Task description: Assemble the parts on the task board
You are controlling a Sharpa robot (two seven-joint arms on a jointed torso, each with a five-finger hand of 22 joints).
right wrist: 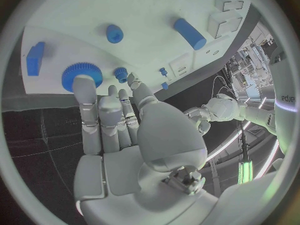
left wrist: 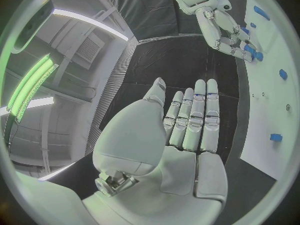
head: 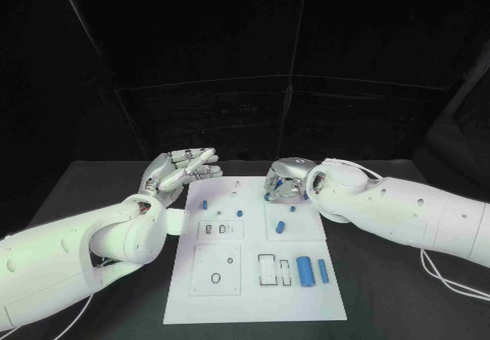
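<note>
The white task board [head: 255, 290] lies in the middle of the black table. At its far right corner my right hand [head: 287, 181] reaches down with fingers bent. One fingertip [right wrist: 82, 83] touches a large blue gear [right wrist: 90, 71], and a small blue gear [right wrist: 121, 74] sits beside it. Nothing is gripped. My left hand [head: 184, 170] hovers off the board's far left corner, flat and open [left wrist: 187, 130], holding nothing. Two blue cylinders [head: 304, 268] lie on the board's near right part. A blue peg [head: 280, 227] lies mid-board.
Small blue pieces [head: 203, 205] stand near the board's far left part. Empty cut-outs [head: 217, 276] mark the near left of the board. Black table [head: 388, 297] surrounds the board, and dark curtains close off the back.
</note>
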